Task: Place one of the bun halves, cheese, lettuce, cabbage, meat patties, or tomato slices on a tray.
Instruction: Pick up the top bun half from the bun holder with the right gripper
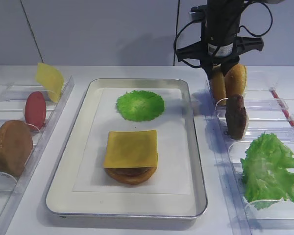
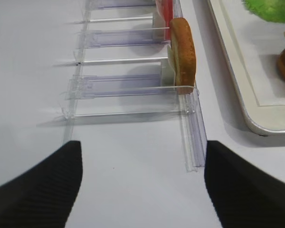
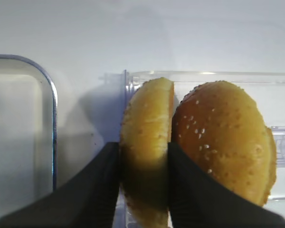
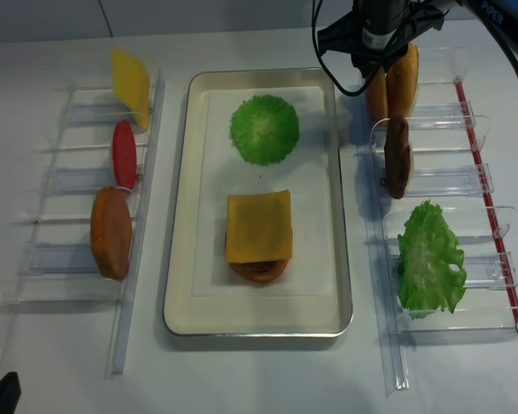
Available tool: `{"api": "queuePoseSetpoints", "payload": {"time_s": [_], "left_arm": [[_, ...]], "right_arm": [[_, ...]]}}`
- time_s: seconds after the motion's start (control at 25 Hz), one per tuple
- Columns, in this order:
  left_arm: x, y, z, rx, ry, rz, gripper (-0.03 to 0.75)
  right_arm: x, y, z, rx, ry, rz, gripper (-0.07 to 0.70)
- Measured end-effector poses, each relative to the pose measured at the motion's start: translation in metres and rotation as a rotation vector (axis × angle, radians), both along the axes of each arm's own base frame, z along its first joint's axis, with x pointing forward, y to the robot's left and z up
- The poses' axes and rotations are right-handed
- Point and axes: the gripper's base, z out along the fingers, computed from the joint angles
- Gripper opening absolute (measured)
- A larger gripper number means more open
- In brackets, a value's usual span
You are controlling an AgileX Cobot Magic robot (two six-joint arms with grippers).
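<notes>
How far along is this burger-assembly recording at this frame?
Done: the tray already carries a green cabbage leaf and a cheese slice over a brown round. In hand: the right gripper straddles a bun half standing in the right rack. Left: lifting it out and placing it.

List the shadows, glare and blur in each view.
Right wrist: the right pincer shades the lower bun half; fingers blurred. Exterior high: soft shadows fall left of the racks, glare on the tray rim. Left wrist: dark, blurred fingers.
</notes>
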Motion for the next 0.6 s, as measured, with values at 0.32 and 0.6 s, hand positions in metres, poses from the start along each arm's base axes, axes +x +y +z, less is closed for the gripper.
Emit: {"api": "queuePoseSetpoints", "payload": {"time_s": [0.32,0.6], "left_arm": [[0.0,0.0,0.0,0.0,0.0,0.0,0.493],[0.0,0.0,0.0,0.0,0.0,0.0,0.493]], "right_arm": [[-0.002,0.001,0.002,0.017,0.007,-0.011,0.246],[-0.005,0.002,0.037,0.078,-0.046,-0.019,0.24]]}}
